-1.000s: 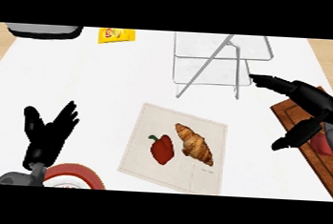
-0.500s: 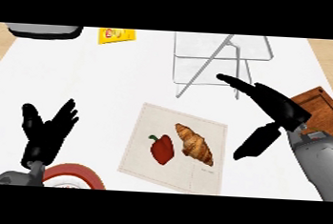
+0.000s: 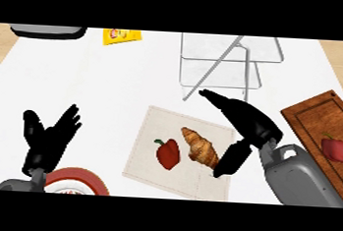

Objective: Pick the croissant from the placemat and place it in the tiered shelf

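Note:
A golden-brown croissant [image 3: 201,147] lies on the pale placemat [image 3: 146,166], beside a red bell pepper [image 3: 168,153]. My right hand [image 3: 250,124] hovers open just right of the croissant, fingers stretched toward the upper left and thumb [image 3: 228,161] pointing down next to the croissant's lower end. It holds nothing. The grey wire tiered shelf [image 3: 228,64] stands behind the placemat. My left hand [image 3: 48,138] rests open at the lower left, fingers up.
A wooden cutting board [image 3: 314,120] with a red fruit [image 3: 335,148] lies at the right. A red-rimmed plate [image 3: 84,180] sits at the lower left. A yellow packet [image 3: 122,35] and a dark grey container [image 3: 48,31] lie at the back left.
My right hand has moved left, from over the cutting board to beside the croissant on the placemat. The left hand has stayed in place.

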Robot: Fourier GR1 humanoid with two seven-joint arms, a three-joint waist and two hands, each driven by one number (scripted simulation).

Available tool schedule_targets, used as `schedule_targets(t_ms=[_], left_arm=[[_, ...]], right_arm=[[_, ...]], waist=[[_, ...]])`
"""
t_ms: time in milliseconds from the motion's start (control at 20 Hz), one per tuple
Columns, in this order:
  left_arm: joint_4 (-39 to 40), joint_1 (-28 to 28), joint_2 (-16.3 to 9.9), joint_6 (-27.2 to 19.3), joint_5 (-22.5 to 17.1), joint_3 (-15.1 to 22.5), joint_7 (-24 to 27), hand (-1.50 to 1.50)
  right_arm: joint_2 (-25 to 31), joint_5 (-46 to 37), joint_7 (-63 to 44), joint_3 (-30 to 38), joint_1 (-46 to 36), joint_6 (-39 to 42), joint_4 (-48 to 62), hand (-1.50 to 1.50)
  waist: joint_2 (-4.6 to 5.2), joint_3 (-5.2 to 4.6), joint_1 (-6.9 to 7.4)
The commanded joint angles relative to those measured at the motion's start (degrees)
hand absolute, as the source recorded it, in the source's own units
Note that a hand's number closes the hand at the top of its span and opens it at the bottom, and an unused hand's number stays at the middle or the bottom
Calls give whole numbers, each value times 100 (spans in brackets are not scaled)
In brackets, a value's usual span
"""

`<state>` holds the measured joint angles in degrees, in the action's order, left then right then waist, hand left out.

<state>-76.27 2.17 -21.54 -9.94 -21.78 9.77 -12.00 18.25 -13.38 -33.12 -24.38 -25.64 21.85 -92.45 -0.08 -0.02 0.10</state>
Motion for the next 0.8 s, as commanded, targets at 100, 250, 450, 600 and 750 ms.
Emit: schedule_targets(t_ms=[100, 250, 450, 600, 750], left_arm=[[272, 287, 164, 128, 199, -231, -112, 0], [161, -17, 216, 174, 308, -273, 30, 0], [534, 317, 479, 183, 474, -346, 118, 0], [106, 325, 226, 425, 351, -555, -443, 0], [247, 372, 428, 380, 500, -667, -371, 0]], right_arm=[[-363, -585, -381, -150, -14, 357, 60, -150], [-403, -833, -606, -224, 294, 446, -200, -150], [-656, -1515, -591, -371, 480, 127, -62, -150], [-773, -1911, -93, -389, 538, 7, 359, -150], [-786, -2128, -54, -388, 1021, 10, 6, -150]], waist=[[7, 1, -5], [2, 1, -12], [7, 1, -22], [8, 3, 1], [7, 3, -16]])
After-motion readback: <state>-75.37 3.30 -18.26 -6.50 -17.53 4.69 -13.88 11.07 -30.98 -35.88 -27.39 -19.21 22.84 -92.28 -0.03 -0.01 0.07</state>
